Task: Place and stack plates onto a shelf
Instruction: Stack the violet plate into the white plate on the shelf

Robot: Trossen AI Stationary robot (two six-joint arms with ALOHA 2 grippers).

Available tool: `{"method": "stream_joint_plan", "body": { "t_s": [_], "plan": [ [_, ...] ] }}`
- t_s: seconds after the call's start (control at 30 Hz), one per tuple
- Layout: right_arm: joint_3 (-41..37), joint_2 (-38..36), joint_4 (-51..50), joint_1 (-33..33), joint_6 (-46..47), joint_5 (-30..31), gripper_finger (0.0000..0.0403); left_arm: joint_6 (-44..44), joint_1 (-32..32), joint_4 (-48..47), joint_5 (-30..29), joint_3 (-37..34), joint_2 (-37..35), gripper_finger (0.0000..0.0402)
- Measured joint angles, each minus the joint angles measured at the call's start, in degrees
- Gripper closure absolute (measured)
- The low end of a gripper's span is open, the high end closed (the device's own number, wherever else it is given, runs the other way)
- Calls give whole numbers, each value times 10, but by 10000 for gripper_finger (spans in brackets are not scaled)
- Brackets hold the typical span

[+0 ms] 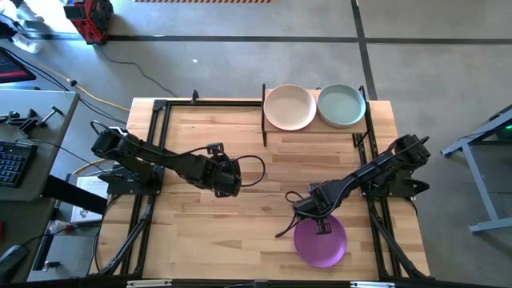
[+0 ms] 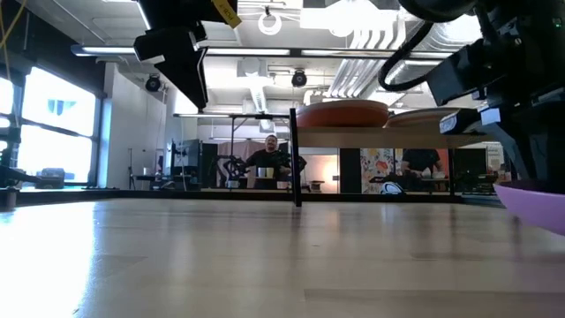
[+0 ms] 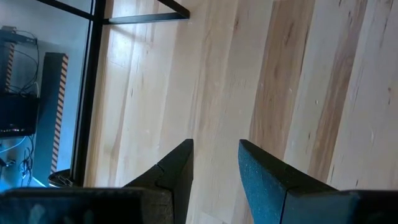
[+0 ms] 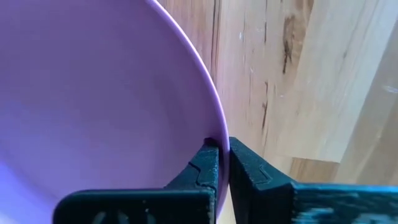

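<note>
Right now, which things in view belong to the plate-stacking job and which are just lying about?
Job:
- purple plate, rim gripped by right end effector
- shelf
- cream plate and pale green plate on it

Lying about:
- keyboard
- red device on the floor

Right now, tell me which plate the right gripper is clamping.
The purple plate, on the tabletop; the right gripper pinches its rim. The peach plate and pale green plate sit on the shelf.

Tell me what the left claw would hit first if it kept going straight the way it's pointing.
Most likely the bare wooden tabletop. The left claw, open and holding nothing, looks down at plain planks, with no plate in its line. How far above the wood it hangs is hard to judge.
</note>
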Motion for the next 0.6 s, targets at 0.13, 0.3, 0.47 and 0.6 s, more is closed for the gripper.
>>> {"method": "stream_joint_plan", "body": {
  "t_s": [0.13, 0.3, 0.47, 0.6],
  "plan": [
    [19, 0, -30, 0, 0, 3, 403, 0, 0, 0, 0, 0, 0, 284],
    [38, 0, -59, 0, -1, 18, 403, 0, 0, 0, 0, 0, 0, 284],
    [57, 0, -95, 0, -1, 29, 402, 0, 0, 0, 0, 0, 0, 284],
    [69, 0, -115, 0, -1, 30, 402, 0, 0, 0, 0, 0, 0, 284]
  ]
}}
